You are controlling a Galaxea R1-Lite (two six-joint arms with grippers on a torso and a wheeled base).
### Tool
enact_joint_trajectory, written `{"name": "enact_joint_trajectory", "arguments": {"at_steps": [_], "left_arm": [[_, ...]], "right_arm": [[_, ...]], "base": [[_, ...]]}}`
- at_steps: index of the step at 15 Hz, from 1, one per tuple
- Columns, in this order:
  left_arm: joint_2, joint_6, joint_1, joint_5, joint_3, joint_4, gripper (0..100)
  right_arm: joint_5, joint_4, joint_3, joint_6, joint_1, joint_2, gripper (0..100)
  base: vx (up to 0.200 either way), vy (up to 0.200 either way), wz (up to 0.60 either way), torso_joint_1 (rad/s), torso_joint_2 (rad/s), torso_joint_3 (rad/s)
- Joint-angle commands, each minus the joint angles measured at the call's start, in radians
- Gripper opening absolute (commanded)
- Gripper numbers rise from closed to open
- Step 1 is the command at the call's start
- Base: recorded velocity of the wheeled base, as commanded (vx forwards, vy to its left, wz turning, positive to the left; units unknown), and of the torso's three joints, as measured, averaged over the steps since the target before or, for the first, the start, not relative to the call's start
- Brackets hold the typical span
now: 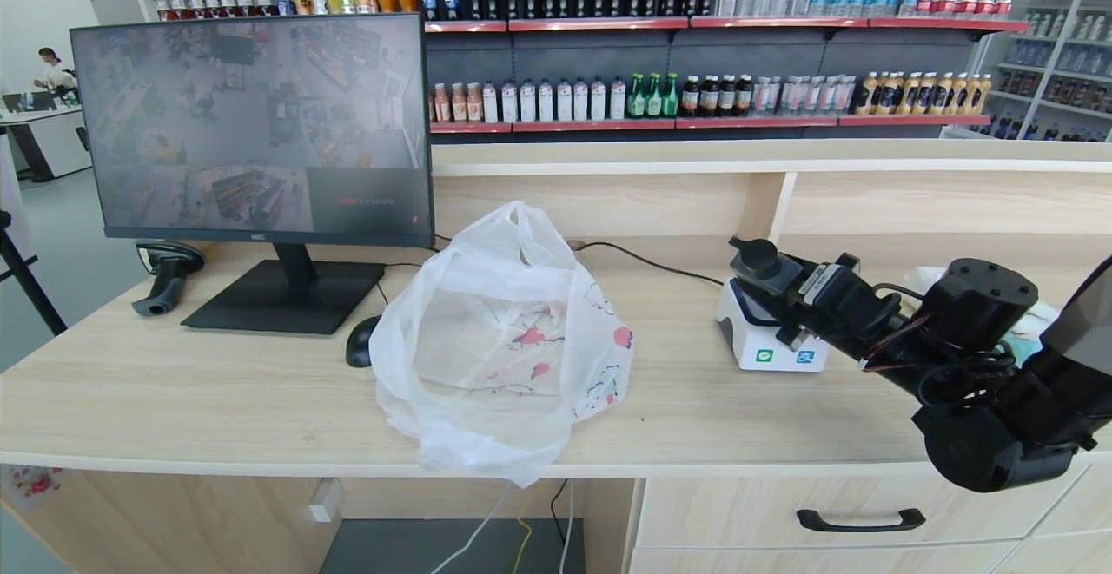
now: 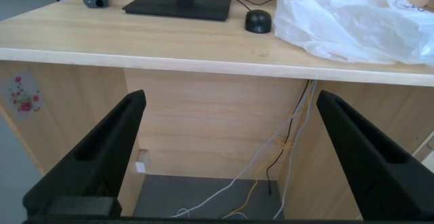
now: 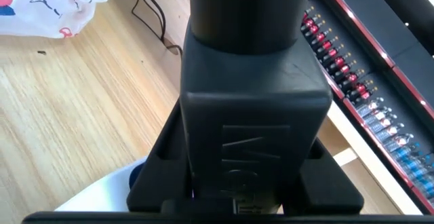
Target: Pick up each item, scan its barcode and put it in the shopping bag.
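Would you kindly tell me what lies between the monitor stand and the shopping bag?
A black mouse lies there, beside the shopping bag, as the head view shows.

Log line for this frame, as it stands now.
right gripper: shut on black bottle, over scanner | left gripper: open, below counter edge | bag: on counter

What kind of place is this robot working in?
Probably a shop checkout: shelves of bottled drinks behind a counter, with a handheld scanner and a shopping bag on it.
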Motion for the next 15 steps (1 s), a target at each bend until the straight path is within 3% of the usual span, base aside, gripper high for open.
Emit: {"name": "enact_joint_trajectory", "arguments": {"at_steps": [1,15], "left_arm": [[0.000,0.000,0.000,0.000,0.000,0.000,100],[0.000,0.000,0.001,0.000,0.000,0.001,100]], "right_arm": [[0.000,-0.001,0.002,-0.001,-0.005,0.000,0],[-0.003,-0.001,-0.002,0.029,0.009,-0.063,0]], "base": [[0.000,0.000,0.00,0.000,0.00,0.000],[0.000,0.000,0.00,0.000,0.00,0.000]]}}
